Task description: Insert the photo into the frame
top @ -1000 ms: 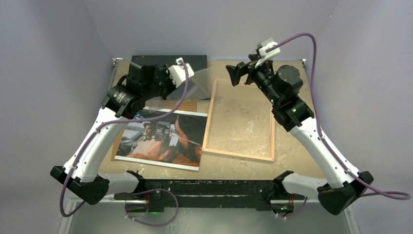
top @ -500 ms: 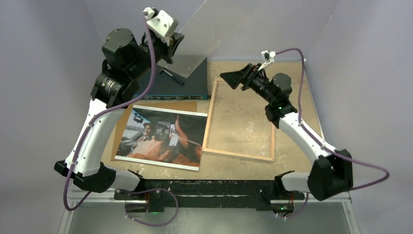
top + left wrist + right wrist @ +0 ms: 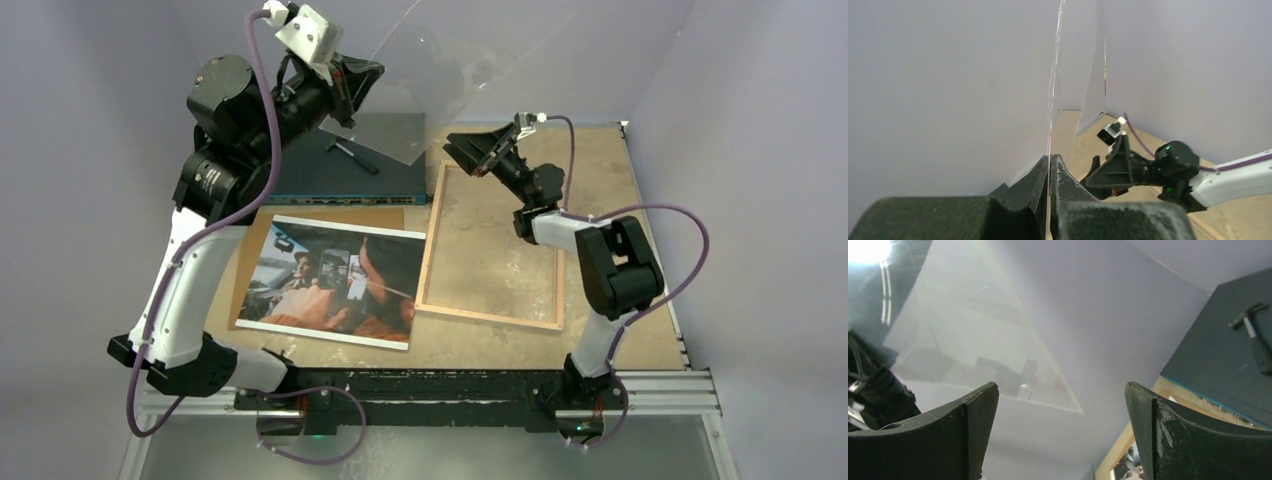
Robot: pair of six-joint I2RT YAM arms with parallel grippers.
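No text, label, brand, number or sign legible in any view.
- photo (image 3: 330,285): printed picture only, no lettering that can be made out.
- frame (image 3: 490,317): nothing readable on the rails.
- dark flat box (image 3: 300,180): front strip detail too small to read.

A large glossy photo (image 3: 330,283) lies flat and face up on the left half of the table (image 3: 480,347), turned slightly clockwise. Its image is dark with reddish-orange tones (people inside a vehicle) and has a thin white border. Just to its right lies the frame (image 3: 489,317), a thin-railed light wood rectangle, flat and empty, with bare tabletop showing through. The photo's right edge runs close alongside the frame's left rail.
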